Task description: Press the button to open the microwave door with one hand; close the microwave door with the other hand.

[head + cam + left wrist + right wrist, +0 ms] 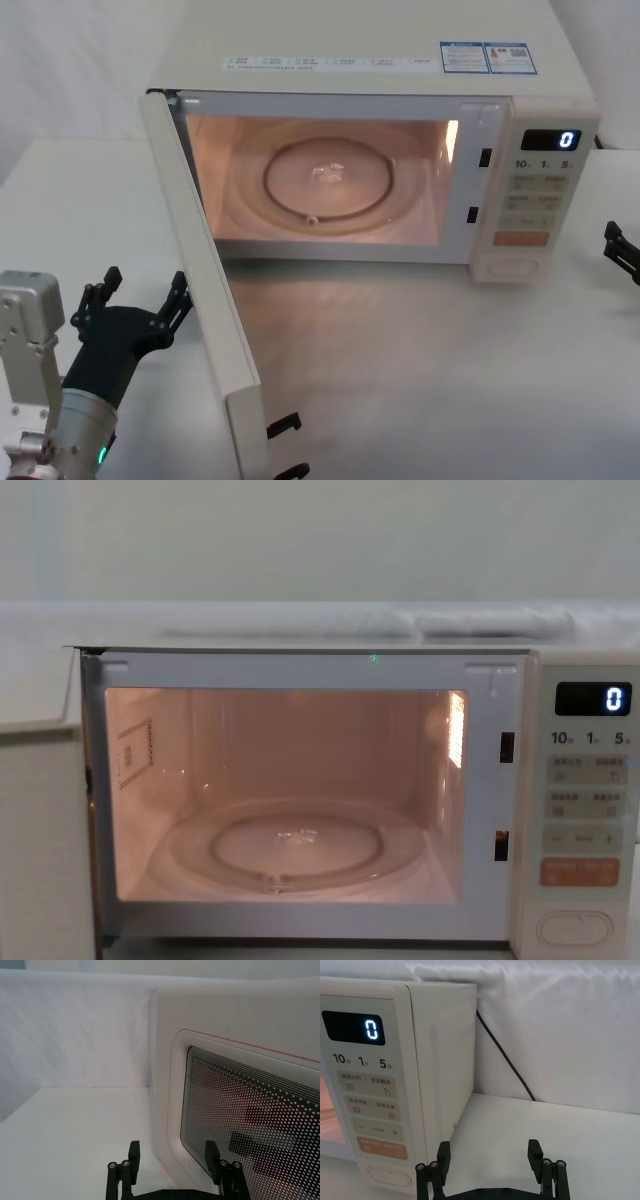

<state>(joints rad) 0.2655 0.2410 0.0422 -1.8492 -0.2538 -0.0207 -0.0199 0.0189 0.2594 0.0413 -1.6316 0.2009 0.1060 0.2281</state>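
White tabletop (420, 350) | microwave door (200, 290) swung wide open | left gripper (140, 300) spread, outside door, lined up to push | right gripper (490, 1160) spread, clear of button (390, 1176)

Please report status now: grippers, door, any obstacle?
Left gripper open beside the open door, outer side. Right gripper open, right of microwave. Nothing blocking.

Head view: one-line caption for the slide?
Microwave door swung open, cavity lit; left hand open just outside the door, right hand beside the control panel.

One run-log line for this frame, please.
microwave door: open, cavity lit | button: untouched | left tool: open, outside door | right tool: open, right of microwave
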